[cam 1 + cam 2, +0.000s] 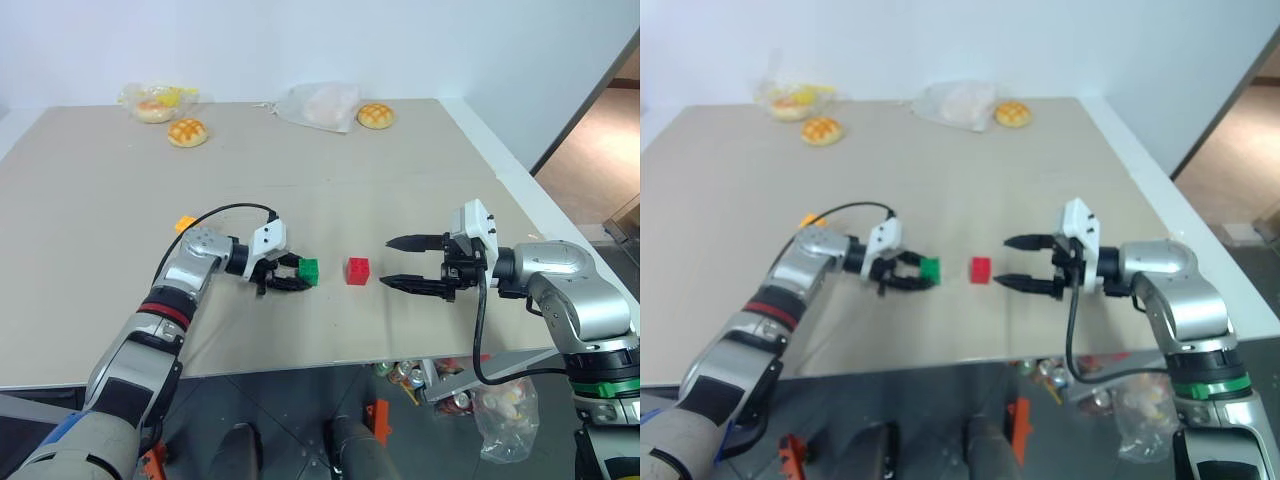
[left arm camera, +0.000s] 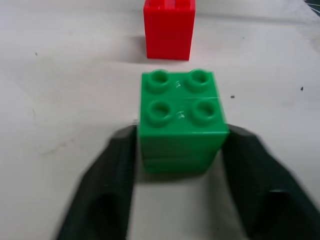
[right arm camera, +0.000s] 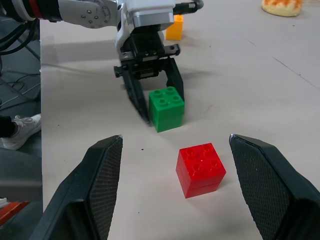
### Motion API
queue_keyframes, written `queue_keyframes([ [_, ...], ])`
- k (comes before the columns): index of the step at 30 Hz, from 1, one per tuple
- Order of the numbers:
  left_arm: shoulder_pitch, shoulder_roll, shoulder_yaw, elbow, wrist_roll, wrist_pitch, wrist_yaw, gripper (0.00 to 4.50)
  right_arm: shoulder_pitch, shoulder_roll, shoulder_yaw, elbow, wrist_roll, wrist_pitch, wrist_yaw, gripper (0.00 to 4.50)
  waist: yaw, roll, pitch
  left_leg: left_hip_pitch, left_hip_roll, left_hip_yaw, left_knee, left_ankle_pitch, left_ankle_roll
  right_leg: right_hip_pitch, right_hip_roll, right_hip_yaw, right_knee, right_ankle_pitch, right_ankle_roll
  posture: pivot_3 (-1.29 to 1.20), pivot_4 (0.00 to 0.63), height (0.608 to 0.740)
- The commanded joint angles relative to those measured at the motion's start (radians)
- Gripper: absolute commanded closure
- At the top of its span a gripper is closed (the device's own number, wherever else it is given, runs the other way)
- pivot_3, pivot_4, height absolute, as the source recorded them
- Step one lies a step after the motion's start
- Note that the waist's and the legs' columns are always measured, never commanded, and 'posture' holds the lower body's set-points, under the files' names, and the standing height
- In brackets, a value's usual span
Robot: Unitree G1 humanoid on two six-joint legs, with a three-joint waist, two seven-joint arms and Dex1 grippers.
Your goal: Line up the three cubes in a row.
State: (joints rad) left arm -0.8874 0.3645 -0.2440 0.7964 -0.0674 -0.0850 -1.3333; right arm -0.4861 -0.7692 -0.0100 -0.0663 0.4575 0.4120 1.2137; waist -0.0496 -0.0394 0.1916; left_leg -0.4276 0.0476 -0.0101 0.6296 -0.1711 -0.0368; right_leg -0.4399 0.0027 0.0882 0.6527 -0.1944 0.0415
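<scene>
Down at the near part of the bench (image 1: pixel 90 200), the left gripper (image 1: pixel 290 273) lies low and reaches across toward the middle, its two black fingers set either side of the green cube (image 1: pixel 309 271). From the left wrist view the fingers (image 2: pixel 112 170) stand at the cube's flanks with the jaws parted; I cannot tell whether they are touching its sides or just clear of them, and the cube sits flat on the bench, studs up. Just beyond its far side in that direction, a small gap away, is the red cube (image 1: pixel 358 271), also upright on the surface and touched by nothing. Facing it from the other side, the right gripper (image 1: pixel 408 263) hovers with its fingers spread wide and nothing between them, the tips pointing at the red cube but short of it. Behind the left forearm, a little further up the bench, the orange cube (image 1: pixel 184 224) sits by itself, well apart from the other two. At the far edge lie two buns, one (image 1: pixel 187 132) to the left and one (image 1: pixel 375 115) to the right, with a crumpled clear bag (image 1: pixel 318 105) between them and another bag (image 1: pixel 157 101) of yellow things in the far left corner.
</scene>
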Motion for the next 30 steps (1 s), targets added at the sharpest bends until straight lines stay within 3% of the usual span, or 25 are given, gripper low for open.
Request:
queue_keyframes([
  [1,-0.005,0.018,0.022,-0.003,0.013,-0.052,0.027,0.41,-0.02,0.0,-0.023,-0.027,0.019,0.0,-0.007,0.96,0.0,0.0,0.0,0.0,0.0,0.0,0.0,0.0,0.0,0.0,0.0,0.0,0.0,0.0,0.0,0.0,0.15,0.74],
  [6,0.029,0.064,0.045,-0.042,0.001,-0.062,0.016,0.41,-0.023,0.007,-0.02,-0.033,0.021,0.006,-0.011,0.96,-0.001,0.0,0.0,0.0,0.0,0.0,0.0,0.0,0.0,0.0,0.0,0.0,0.0,0.001,0.001,0.0,0.15,0.74],
  [15,0.254,0.29,0.156,-0.437,-0.125,0.132,-0.039,0.41,-0.045,0.009,-0.021,-0.042,0.027,0.017,-0.02,0.96,-0.006,0.0,0.0,0.0,0.001,0.0,-0.002,0.0,0.0,-0.001,0.0,0.0,0.0,0.0,-0.001,0.0,0.15,0.74],
  [19,0.43,0.339,0.306,-0.681,-0.252,0.314,0.072,0.41,-0.112,0.073,-0.022,-0.026,0.013,0.009,-0.104,0.96,-0.01,0.0,0.0,0.001,0.001,0.002,-0.001,0.0,0.0,0.0,0.0,0.001,0.0,-0.001,-0.001,0.0,0.15,0.74],
  [25,0.641,0.318,0.529,-0.962,-0.409,0.544,0.311,0.41,-0.2,0.176,-0.002,-0.019,0.031,0.02,-0.176,0.96,-0.01,0.0,0.0,0.001,0.002,0.0,-0.001,0.0,0.0,0.0,0.0,-0.001,0.0,0.0,-0.002,0.0,0.15,0.74],
  [30,0.778,0.272,0.659,-1.045,-0.41,0.545,0.498,0.41,-0.244,0.245,0.028,0.002,0.017,0.012,-0.189,0.96,-0.016,0.0,0.0,0.002,0.003,0.0,-0.002,0.0,0.0,0.0,0.0,-0.002,0.0,0.0,-0.003,0.0,0.15,0.74],
])
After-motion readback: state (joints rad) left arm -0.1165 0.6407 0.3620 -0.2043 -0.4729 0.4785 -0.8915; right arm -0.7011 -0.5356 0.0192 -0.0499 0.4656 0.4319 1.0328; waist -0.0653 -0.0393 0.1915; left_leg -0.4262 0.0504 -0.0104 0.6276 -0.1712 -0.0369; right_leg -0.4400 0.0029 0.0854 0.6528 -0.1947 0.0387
